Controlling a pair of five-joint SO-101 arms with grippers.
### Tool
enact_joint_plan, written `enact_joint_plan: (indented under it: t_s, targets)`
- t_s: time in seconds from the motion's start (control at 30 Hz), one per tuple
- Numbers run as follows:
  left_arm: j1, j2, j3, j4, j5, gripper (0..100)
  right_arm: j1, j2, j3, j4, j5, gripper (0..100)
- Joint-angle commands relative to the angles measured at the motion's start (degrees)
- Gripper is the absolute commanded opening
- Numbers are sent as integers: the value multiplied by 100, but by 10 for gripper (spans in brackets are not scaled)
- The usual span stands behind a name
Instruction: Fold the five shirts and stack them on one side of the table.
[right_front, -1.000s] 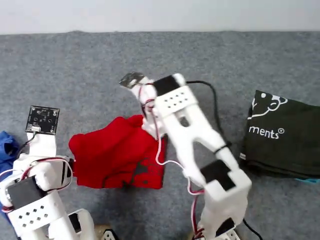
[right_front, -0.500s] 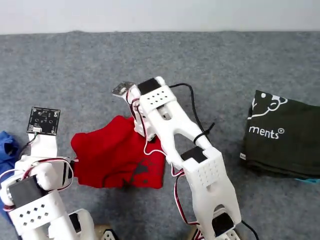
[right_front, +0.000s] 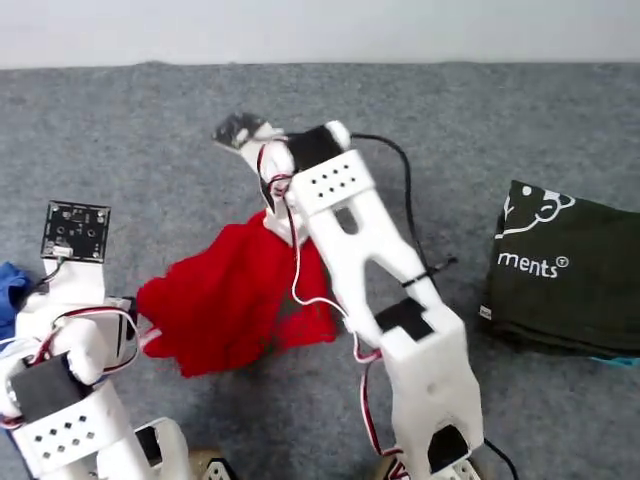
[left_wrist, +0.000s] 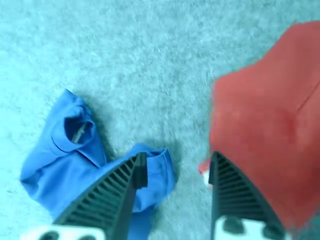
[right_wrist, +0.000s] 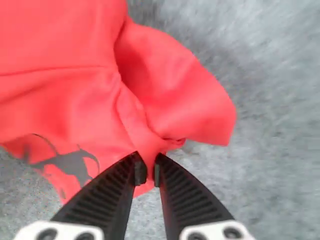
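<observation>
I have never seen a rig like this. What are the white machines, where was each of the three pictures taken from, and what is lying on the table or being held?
These are two small white robot arms side by side at a grey table: the left arm and the right arm. One picture looks down from a fixed camera above the table. The other two come from a camera on each arm's wrist, looking along its claw. On the table lie a red shirt, a crumpled blue shirt on the far left, and a dark folded pile on the right. The right claw is shut on a fold of the red shirt, one part of which looks lifted. The left claw is open over the strip between the blue and red shirts, and appears to hold nothing.
</observation>
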Motion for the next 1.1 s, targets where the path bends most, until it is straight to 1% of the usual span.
enact_joint_plan:
  t_s: [0.0, 0.2, 0.33, 0.43, 0.9, 0.97, 1.07]
  targets:
    - [-44, -79, -347, -176, 62, 210, 119, -1051, -589, 224, 308, 9]
    - [-44, -79, -356, -176, 62, 209, 92, -1657, -1609, 215, 686, 9]
    - [-44, -79, -382, -176, 62, 209, 119, -1719, -2400, 101, 695, 9]
    - [-44, -79, -382, -167, 62, 209, 101, -1684, -2549, 207, 686, 9]
    - [-53, -79, -418, -141, 70, 209, 171, -1780, 440, 251, 651, 13]
    - [-53, -79, -470, -132, 70, 209, 198, -2000, 800, 251, 651, 37]
    - [-53, -79, -505, -132, 70, 209, 198, -2484, 1284, 251, 642, 130]
